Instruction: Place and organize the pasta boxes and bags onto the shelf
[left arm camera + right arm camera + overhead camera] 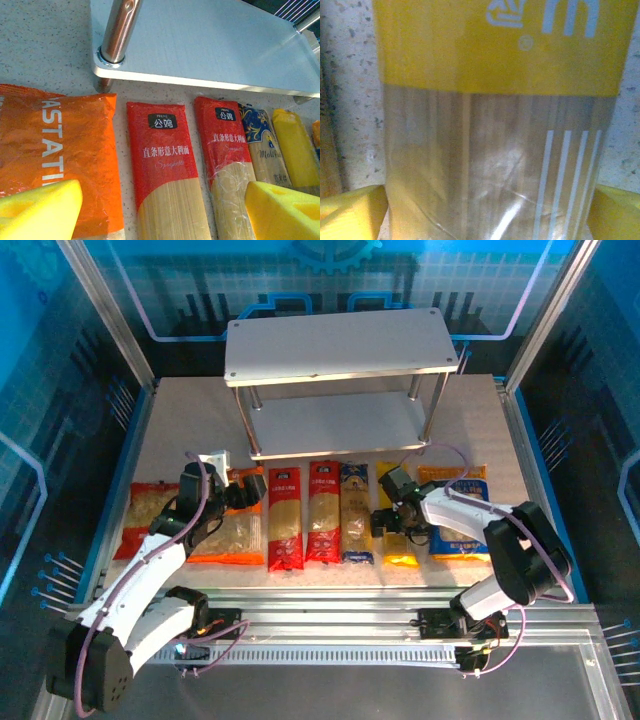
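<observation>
At the table's far side, overhead view: the shelf (340,345) is standing upright on the table (470,430), one board above the other.
Row in front of the shelf, overhead view: seven packs are lying flat side by side, from left to right the red bag (135,520), orange bag (235,535), first red pack (284,515), second red pack (323,510), dark blue pack (356,515), yellow pack (400,550) and blue bag (462,545).
Left gripper, overhead view: the left gripper (240,492) is hovering over the orange bag's far edge, beside the first red pack.
Right gripper, overhead view: the right gripper (385,522) is sitting over the middle of the yellow pack.
Jaws, left wrist view: the left gripper (160,215) is standing with its yellow pads (40,210) wide apart, gripping nothing.
Packs, left wrist view: the orange bag (60,145), first red pack (162,160), second red pack (227,150), dark blue pack (262,145) and yellow pack (297,150) are lying just short of the shelf's lower board (210,45).
Jaws, right wrist view: the right gripper (485,215) is straddling the yellow pack (495,125), jaws spread, one pad (350,212) at each long edge. Contact cannot be determined.
</observation>
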Robot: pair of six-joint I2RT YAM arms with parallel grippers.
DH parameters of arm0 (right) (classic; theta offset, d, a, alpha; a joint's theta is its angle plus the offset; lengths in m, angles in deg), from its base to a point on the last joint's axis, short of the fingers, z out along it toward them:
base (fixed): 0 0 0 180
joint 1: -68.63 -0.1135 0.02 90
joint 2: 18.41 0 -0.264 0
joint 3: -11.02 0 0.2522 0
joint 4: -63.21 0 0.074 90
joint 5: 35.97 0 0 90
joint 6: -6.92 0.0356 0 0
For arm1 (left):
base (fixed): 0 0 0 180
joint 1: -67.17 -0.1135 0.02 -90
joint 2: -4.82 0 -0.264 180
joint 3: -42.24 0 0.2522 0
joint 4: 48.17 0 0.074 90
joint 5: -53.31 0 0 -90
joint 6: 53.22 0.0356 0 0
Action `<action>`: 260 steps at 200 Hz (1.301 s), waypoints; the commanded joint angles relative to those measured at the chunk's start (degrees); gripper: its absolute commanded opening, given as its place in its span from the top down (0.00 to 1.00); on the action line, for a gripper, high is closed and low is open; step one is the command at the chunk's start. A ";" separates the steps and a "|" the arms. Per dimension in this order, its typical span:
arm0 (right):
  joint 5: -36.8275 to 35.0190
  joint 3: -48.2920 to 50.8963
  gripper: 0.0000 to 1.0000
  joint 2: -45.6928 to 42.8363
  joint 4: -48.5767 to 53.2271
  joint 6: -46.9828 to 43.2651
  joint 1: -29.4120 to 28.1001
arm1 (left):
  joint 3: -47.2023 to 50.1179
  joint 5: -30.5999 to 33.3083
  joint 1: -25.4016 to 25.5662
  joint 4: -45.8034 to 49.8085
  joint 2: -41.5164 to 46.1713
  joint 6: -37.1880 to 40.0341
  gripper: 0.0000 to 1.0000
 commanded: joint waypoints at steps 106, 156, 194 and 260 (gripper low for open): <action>1.60 -0.43 0.50 0.20 4.21 1.02 -1.34 | 1.54 -0.51 0.21 -1.68 0.64 -1.08 0.16; 0.87 -1.02 0.73 -3.98 6.29 1.21 -1.53 | 1.51 -0.85 0.21 -6.03 -3.93 -2.43 0.19; -2.35 -1.93 0.85 -9.40 9.10 -0.66 -1.65 | 0.85 -1.90 0.21 -8.34 -7.09 -3.00 0.20; -10.27 -9.63 0.89 -16.76 14.08 -5.97 -1.69 | 0.76 -2.10 0.22 -9.15 -8.86 -3.09 0.21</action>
